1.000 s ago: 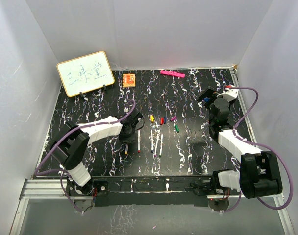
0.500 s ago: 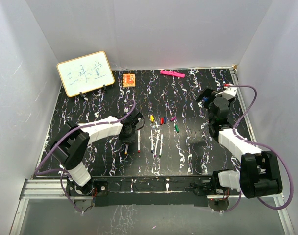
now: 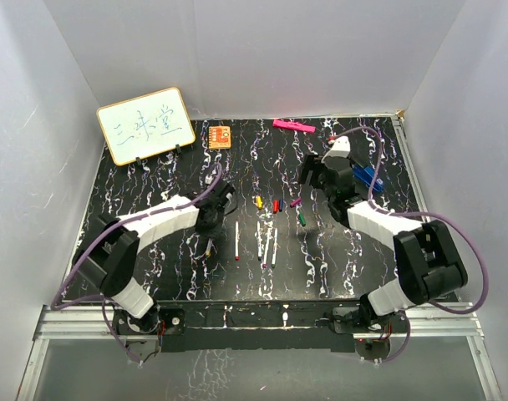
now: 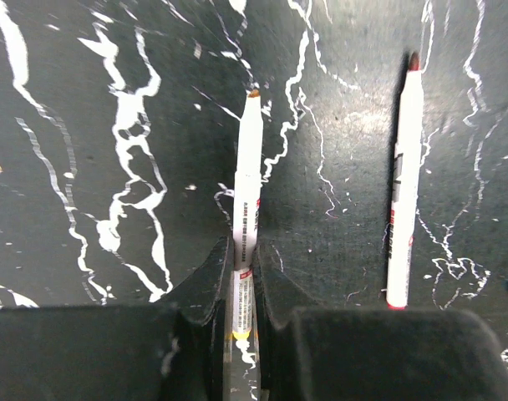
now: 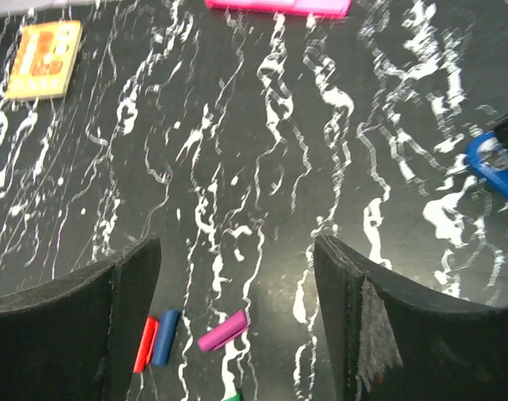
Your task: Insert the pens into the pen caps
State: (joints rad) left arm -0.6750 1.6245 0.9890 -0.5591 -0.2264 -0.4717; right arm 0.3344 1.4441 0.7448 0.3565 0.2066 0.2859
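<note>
My left gripper (image 4: 244, 251) is shut on a white pen (image 4: 247, 167), whose brownish-yellow tip points away from the fingers; in the top view that gripper (image 3: 210, 219) sits left of centre. Another pen, red-tipped (image 4: 403, 192), lies just to its right. On the table lie the red-tipped pen (image 3: 236, 242) and three more pens (image 3: 266, 244) side by side. My right gripper (image 5: 236, 259) is open and holds nothing. It hangs above the caps: red (image 5: 144, 342), blue (image 5: 165, 337), purple (image 5: 223, 330) and a green one (image 5: 231, 398) at the bottom edge. The yellow cap (image 3: 258, 201) lies leftmost in the row.
A whiteboard (image 3: 145, 125) stands at the back left. An orange square block (image 3: 220, 135) and a flat pink bar (image 3: 292, 126) lie near the back edge. A blue object (image 3: 367, 175) lies right of my right gripper (image 3: 308, 171). White walls enclose the table on three sides.
My right arm has swung left from the right side to above the caps, its jaws narrowing a little. My left gripper has shut on the yellow-tipped pen and moved back with it.
</note>
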